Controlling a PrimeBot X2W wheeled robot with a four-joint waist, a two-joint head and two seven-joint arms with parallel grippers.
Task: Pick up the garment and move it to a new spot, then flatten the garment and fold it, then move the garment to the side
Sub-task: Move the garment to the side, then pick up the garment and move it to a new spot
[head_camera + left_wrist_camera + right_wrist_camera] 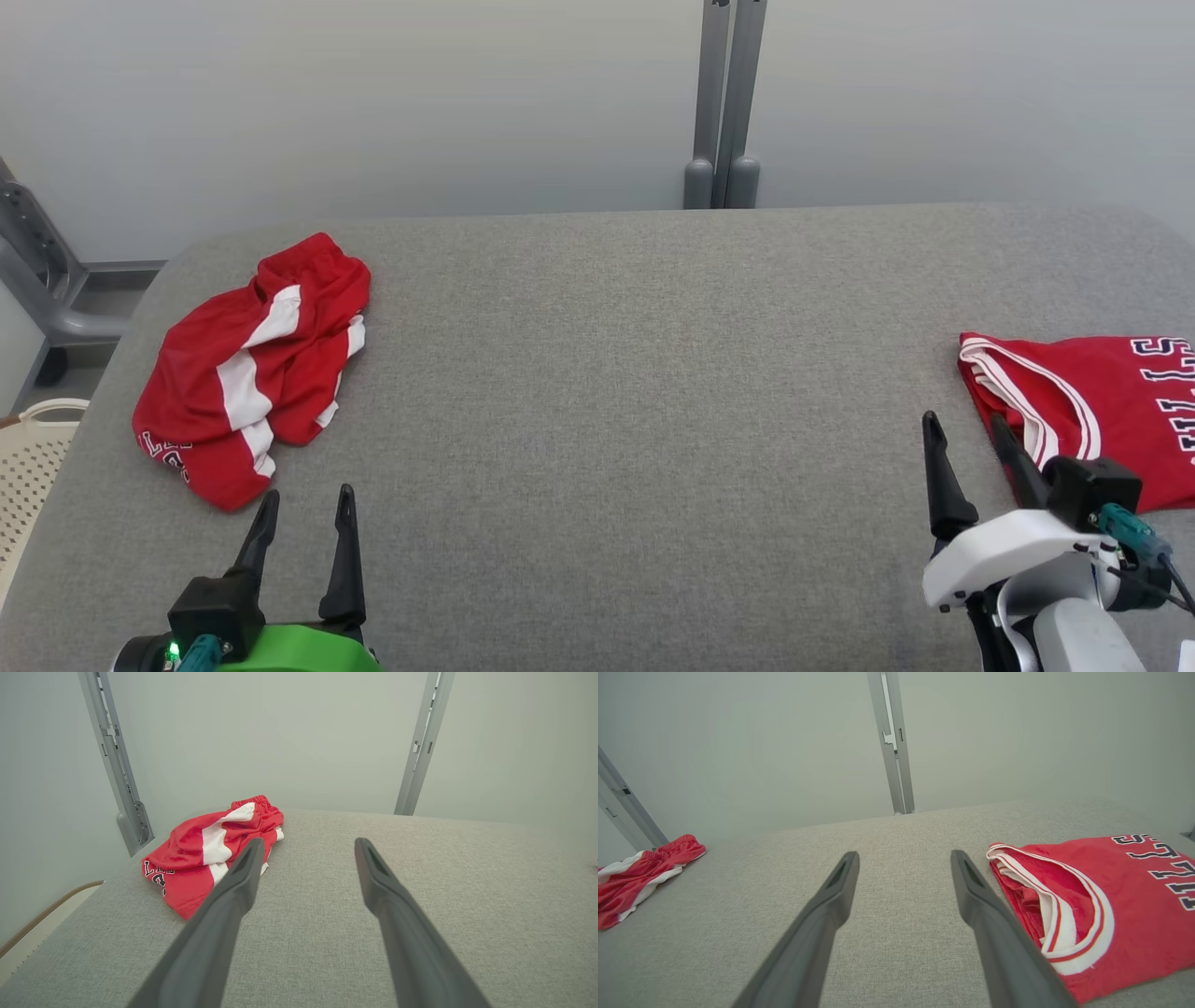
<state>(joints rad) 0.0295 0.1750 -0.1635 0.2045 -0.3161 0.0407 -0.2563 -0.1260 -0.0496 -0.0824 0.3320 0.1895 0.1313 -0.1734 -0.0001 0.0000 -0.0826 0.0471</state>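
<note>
A crumpled red garment with white stripes lies in a heap at the far left of the grey table; the left wrist view shows the garment just beyond my left fingertip, and the right wrist view has it at its left edge. My left gripper stands open and empty, just this side of the heap. My right gripper is open and empty too, its right finger beside a folded red jersey with dark lettering at the table's right edge.
A pale perforated basket stands off the table's left edge. A grey metal post rises behind the far edge, and a slanted metal frame at the far left. A broad stretch of grey cloth lies between the two garments.
</note>
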